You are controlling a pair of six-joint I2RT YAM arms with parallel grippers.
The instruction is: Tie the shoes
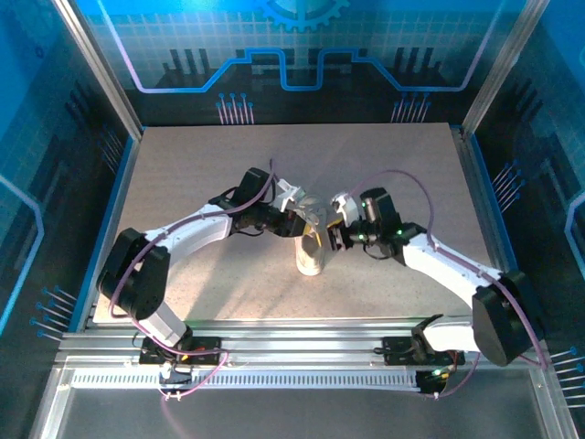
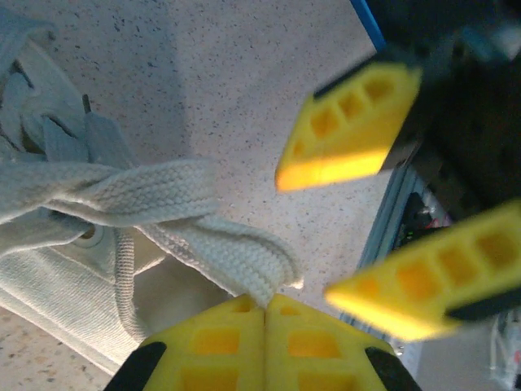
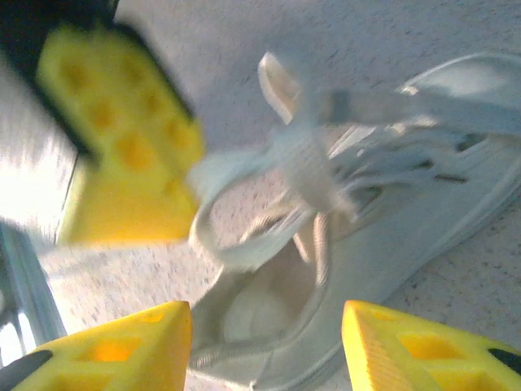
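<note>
**Left gripper pinches a lace, right gripper stands spread at the sneaker**

The white sneaker (image 1: 311,254) stands on the speckled table (image 1: 183,174), near the middle and somewhat toward the near side, between the two arms. In the top view it lies lengthwise toward the arm bases. Which end is the toe is too small to tell there.

In the left wrist view a flat woven lace (image 2: 171,191) crosses the sneaker's upper by a metal eyelet. A doubled strand of it runs down and to the right, lifted off the canvas. That strand ends in the left gripper (image 2: 264,308), whose yellow fingers (image 2: 216,346) are pressed together on it.

The right gripper (image 3: 267,316) is just beside the sneaker on the other side. Its yellow fingers (image 3: 122,354) are spread, with the sneaker's mouth showing in the gap between them and nothing clamped. In the right wrist view the lace is blurred; it seems to form a loose loop over the sneaker's mouth, leading up toward the left gripper at the upper left of that view.

From above, the two grippers meet over the middle of the sneaker, close to each other but apart. Both arms bend inward from their bases on the aluminium rail (image 1: 302,331) along the table's near edge.
</note>
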